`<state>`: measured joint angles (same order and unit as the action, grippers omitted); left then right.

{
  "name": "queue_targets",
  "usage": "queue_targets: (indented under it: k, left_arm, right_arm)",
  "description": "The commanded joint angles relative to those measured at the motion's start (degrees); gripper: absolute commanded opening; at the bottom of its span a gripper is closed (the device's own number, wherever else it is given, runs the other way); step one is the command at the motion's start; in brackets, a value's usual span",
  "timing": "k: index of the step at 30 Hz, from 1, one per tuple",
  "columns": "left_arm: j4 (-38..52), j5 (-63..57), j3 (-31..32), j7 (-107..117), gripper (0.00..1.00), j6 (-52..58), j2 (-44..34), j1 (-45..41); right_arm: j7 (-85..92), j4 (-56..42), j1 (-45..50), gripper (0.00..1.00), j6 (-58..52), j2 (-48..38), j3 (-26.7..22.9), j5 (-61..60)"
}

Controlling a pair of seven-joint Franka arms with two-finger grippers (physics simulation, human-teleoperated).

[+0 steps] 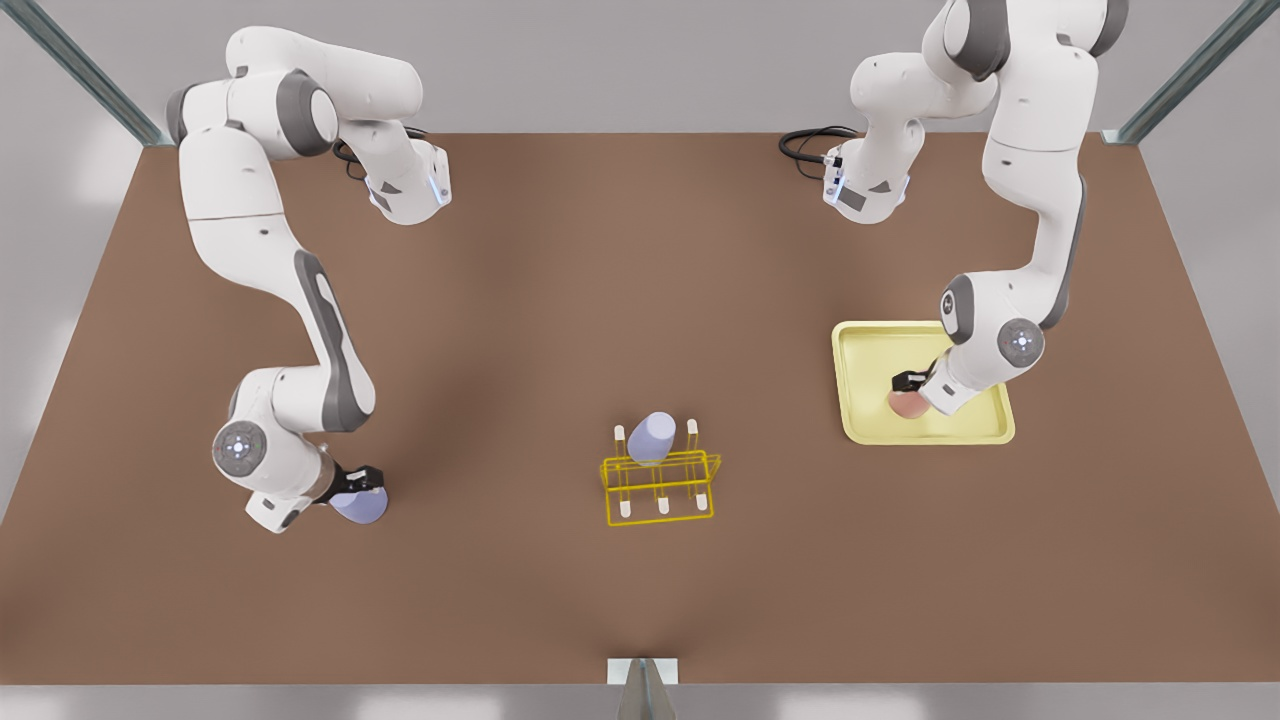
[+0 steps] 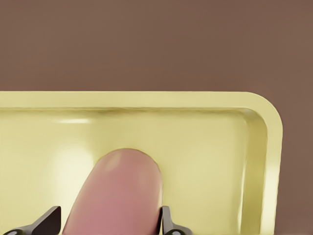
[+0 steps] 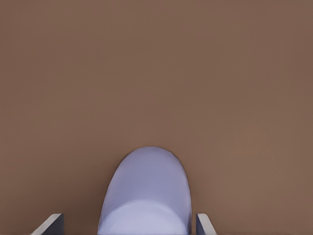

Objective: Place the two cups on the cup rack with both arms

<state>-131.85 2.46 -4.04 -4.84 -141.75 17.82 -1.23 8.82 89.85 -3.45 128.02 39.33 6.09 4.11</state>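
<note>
The matte pink cup [image 1: 905,404] [image 2: 117,196] lies in the pale yellow tray [image 1: 862,345] [image 2: 146,100] at the front view's right. My left gripper [image 1: 908,390] [image 2: 111,215] is open around it, one finger close against its side. At the front view's left, a lavender cup [image 1: 360,505] [image 3: 144,196] rests on the table. My right gripper [image 1: 357,487] [image 3: 128,220] is open around it, with a gap on each side. The yellow cup rack [image 1: 660,492] stands mid-table, and a second lavender cup [image 1: 651,437] sits on one of its pegs.
The brown table [image 1: 640,280] stretches between the arms, whose bases stand at the far edge. Several rack pegs [image 1: 692,432] tipped white stand bare beside the lavender cup. Metal frame posts stand at the table's far corners.
</note>
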Motion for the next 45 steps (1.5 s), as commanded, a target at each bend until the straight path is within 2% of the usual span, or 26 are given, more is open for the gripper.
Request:
queue_targets:
  k: [1, 3, 5, 26, 29, 34, 38, 39, 42, 45]
  left_arm:
    - [0.0, -0.1, 0.0, -0.7, 1.00, -0.5, 0.0, -0.1]
    - [0.0, -0.1, 0.1, -0.7, 0.98, -0.5, -0.1, -0.3]
    - [0.0, -0.1, 0.1, -0.6, 0.94, -0.5, -0.1, -0.3]
    - [0.2, -0.1, 0.3, -0.6, 0.87, 0.7, -0.6, -1.4]
    - [0.5, -0.1, 0.3, -0.5, 0.87, 0.3, 0.4, -2.3]
    - [0.5, -0.1, 0.3, -0.4, 0.83, 0.8, -0.9, -2.1]
    - [0.5, -0.1, 0.3, -0.7, 0.83, 3.7, -2.8, -1.8]
    - [1.3, -0.2, 0.3, -0.4, 0.83, 7.8, -4.5, -1.9]
    - [11.3, 4.7, 0.3, 1.5, 0.83, 22.5, -4.8, -1.7]
    - [20.0, 4.7, 2.6, 6.7, 0.83, 28.4, -3.9, -2.5]
  right_arm:
    - [0.6, 0.0, 0.0, 1.00, 0.7, 0.4, -0.1, 0.3]
    - [-0.5, 0.1, 0.1, 1.00, 1.3, 0.4, -0.5, 1.3]
    - [-9.9, 0.7, 0.0, 1.00, 1.7, 0.5, -0.4, 7.8]
    - [-11.5, 2.1, -0.5, 1.00, 2.8, 2.9, 0.1, 5.1]
    - [-11.5, 1.9, -0.5, 0.87, 2.8, 2.8, 0.1, 5.1]
    - [-11.5, 1.4, -0.4, 0.86, 2.8, 2.9, 0.1, 5.1]
    - [-11.5, 1.3, -0.4, 0.83, 2.8, 2.9, 0.1, 5.1]
    - [-11.5, 1.2, -0.3, 0.82, 2.8, 2.9, 0.2, 5.1]
    - [-11.5, 1.2, -0.4, 0.82, 2.8, 2.8, 0.2, 5.1]
    - [-11.5, 1.2, -0.4, 0.82, 2.8, 2.7, 0.7, 4.8]
